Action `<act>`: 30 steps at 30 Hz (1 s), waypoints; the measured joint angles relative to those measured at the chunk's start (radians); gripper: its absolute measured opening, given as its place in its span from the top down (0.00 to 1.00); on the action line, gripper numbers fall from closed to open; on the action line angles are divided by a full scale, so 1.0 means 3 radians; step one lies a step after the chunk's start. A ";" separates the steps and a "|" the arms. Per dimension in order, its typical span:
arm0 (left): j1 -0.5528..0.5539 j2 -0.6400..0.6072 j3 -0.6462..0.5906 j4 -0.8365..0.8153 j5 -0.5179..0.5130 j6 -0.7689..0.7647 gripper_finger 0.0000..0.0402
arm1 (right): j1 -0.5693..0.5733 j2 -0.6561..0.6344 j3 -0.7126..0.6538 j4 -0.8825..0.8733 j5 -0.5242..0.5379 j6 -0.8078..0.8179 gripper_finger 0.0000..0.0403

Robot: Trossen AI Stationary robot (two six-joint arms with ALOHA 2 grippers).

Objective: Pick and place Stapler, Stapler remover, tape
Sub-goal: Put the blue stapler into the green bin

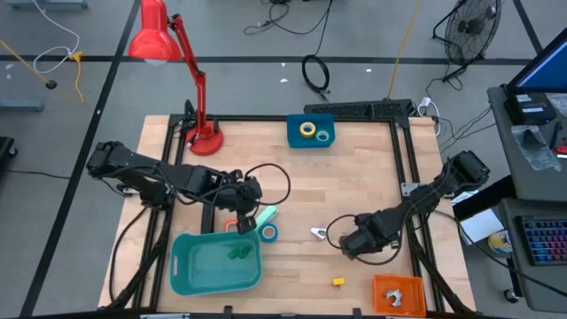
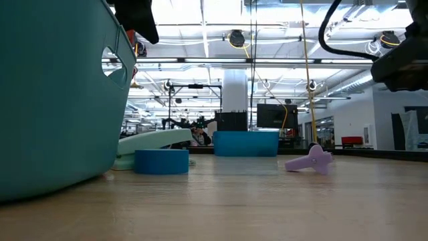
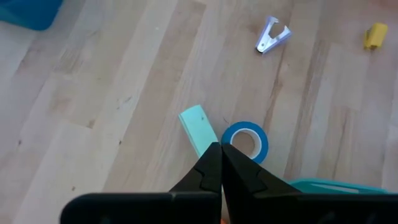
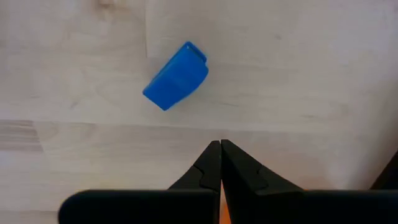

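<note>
My left gripper (image 1: 247, 213) (image 3: 221, 151) hangs shut above the table beside a blue tape roll (image 3: 245, 140) (image 1: 268, 232) and a mint-green stapler (image 3: 199, 128) (image 1: 264, 215), both lying flat on the wood. The pale stapler remover (image 1: 317, 232) (image 3: 272, 35) (image 2: 311, 161) lies between the arms. My right gripper (image 1: 349, 243) (image 4: 221, 147) is shut, pointing down over bare wood near a small blue block (image 4: 176, 76). Yellow (image 1: 307, 129) and green (image 1: 322, 136) tape rolls sit in a blue tray (image 1: 297, 140) at the far edge.
A teal basket (image 1: 190, 270) (image 2: 53, 100) stands at the near left with a small green thing (image 1: 236, 252) in it. A red desk lamp (image 1: 199, 133) stands far left. An orange tray (image 1: 397, 293) and a small yellow piece (image 1: 337, 282) lie near right.
</note>
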 joint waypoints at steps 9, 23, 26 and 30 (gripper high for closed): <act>0.0000 0.0000 0.0001 0.0010 -0.0008 -0.0036 0.99 | 0.0036 -0.0007 -0.0005 0.0251 0.0011 -0.0154 1.00; -0.0001 0.0000 0.0001 0.0047 -0.0079 -0.0046 0.98 | 0.0163 -0.0111 -0.0018 0.0893 -0.0167 -0.0678 0.70; -0.0026 0.0000 0.0001 0.0049 -0.0076 -0.0061 0.99 | 0.0263 -0.0111 -0.0103 0.0716 -0.0177 -0.0448 0.61; -0.0099 0.0000 0.0001 0.0134 -0.0082 -0.0099 0.98 | 0.0357 -0.0113 -0.0182 0.0336 -0.0046 0.0236 0.50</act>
